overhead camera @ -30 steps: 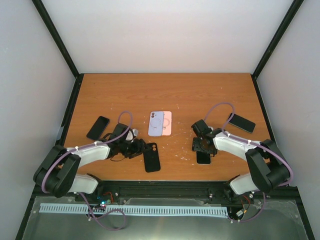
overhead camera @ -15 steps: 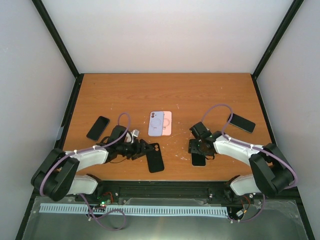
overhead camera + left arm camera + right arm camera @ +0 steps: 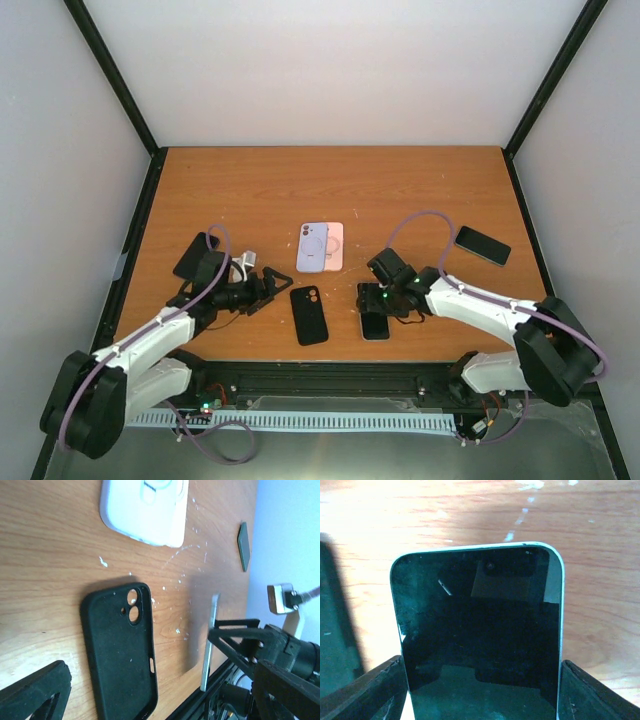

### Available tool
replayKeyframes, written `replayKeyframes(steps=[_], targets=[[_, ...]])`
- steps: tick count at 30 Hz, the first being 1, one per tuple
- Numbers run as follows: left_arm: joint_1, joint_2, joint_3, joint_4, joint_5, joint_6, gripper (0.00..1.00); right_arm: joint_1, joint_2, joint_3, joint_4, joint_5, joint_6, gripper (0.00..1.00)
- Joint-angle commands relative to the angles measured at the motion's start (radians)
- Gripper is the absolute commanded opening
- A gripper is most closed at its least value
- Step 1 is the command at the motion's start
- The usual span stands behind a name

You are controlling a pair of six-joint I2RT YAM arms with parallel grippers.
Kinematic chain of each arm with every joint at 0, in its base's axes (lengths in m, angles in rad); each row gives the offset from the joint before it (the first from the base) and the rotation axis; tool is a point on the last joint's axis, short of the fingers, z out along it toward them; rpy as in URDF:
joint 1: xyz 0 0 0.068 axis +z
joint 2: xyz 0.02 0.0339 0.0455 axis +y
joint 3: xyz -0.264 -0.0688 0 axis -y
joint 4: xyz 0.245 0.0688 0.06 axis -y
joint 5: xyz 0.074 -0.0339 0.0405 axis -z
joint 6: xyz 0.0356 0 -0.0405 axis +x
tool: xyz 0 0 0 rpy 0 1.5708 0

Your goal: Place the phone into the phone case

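Wood-grain table [image 3: 330, 185], bare toward its far edge, bearing a matte black phone case [image 3: 309, 314] just left of the glossy phone [image 3: 375, 327], which the right hand [image 3: 376, 303] pinches by its side edges, shown lifted off the surface only in the left wrist view, with the left hand [image 3: 270, 288] spread beside the case.

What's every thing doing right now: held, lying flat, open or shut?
phone: gripped, roughly level above the table.
black case: lying flat, hollow side up, empty.
right gripper: shut on the phone.
left gripper: open, holding nothing.
lilac case: flat, overlapping a pink one.
far-right phone: lying flat, untouched.
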State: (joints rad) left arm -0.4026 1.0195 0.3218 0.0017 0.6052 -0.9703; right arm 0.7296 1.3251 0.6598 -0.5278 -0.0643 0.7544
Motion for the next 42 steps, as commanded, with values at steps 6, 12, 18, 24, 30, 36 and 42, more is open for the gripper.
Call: replayKeyframes(steps=[6, 12, 18, 24, 30, 36, 42], targets=[[0.070, -0.087, -0.038, -0.021, 0.082, -0.006, 0.98, 0.092, -0.014, 0.094, 0.131, -0.103, 0.098, 0.58], [0.073, -0.120, -0.049, -0.050, 0.066, -0.027, 0.94, 0.145, 0.086, 0.128, 0.291, -0.180, 0.122, 0.59], [0.074, -0.105, 0.003, -0.203, 0.012, -0.022, 0.89, 0.205, 0.221, 0.197, 0.409, -0.218, 0.152, 0.58], [0.075, -0.150, 0.028, -0.259, -0.032, -0.017, 0.89, 0.247, 0.330, 0.275, 0.437, -0.218, 0.160, 0.58], [0.074, -0.176, 0.019, -0.255, -0.052, -0.036, 0.89, 0.249, 0.393, 0.298, 0.447, -0.211, 0.160, 0.58], [0.074, -0.149, 0.022, -0.246, -0.041, -0.023, 0.86, 0.250, 0.410, 0.288, 0.419, -0.182, 0.152, 0.58], [0.074, -0.140, 0.016, -0.237, -0.035, -0.023, 0.84, 0.256, 0.402, 0.263, 0.375, -0.161, 0.163, 0.59]])
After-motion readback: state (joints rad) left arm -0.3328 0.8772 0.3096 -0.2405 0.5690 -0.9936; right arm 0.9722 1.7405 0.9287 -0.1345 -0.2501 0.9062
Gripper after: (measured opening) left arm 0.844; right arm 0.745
